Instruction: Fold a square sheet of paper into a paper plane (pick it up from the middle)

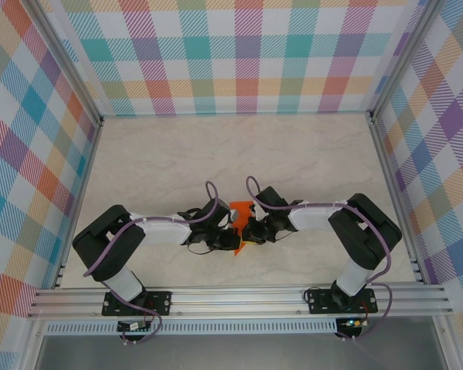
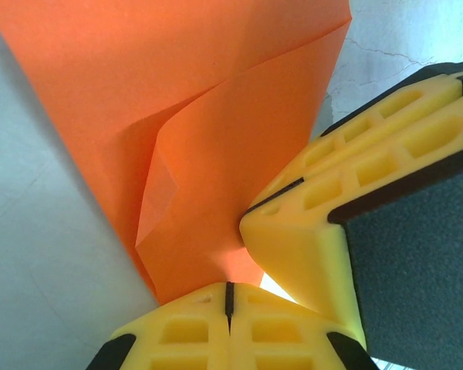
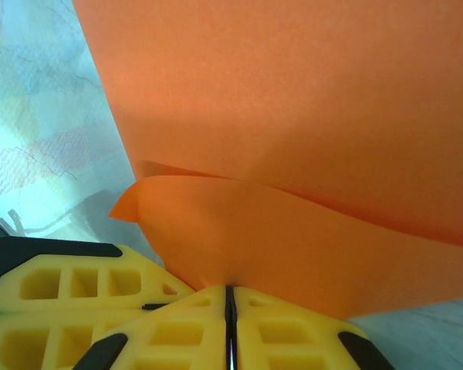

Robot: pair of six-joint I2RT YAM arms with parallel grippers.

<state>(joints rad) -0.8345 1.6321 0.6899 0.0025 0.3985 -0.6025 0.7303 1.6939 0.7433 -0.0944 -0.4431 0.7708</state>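
Note:
The square sheet of paper (image 1: 241, 207) is bright orange and creased, held between both arms at the middle of the table. In the left wrist view the sheet (image 2: 216, 116) fans upward from my left gripper (image 2: 230, 291), whose yellow jaws are shut on its lower edge. My right gripper's fingers (image 2: 332, 200) press in from the right, touching the same edge. In the right wrist view the sheet (image 3: 309, 123) shows two layers, and my right gripper (image 3: 229, 291) is slightly open at the lower layer. The left gripper's fingers (image 3: 62, 285) sit at the lower left. From above, the left gripper (image 1: 228, 231) and right gripper (image 1: 249, 229) almost touch.
The pale marble tabletop (image 1: 177, 154) stretches open behind the arms, enclosed by checked walls (image 1: 239, 54) at the back and sides. A metal rail (image 1: 239, 297) runs along the near edge, where the arm bases are bolted.

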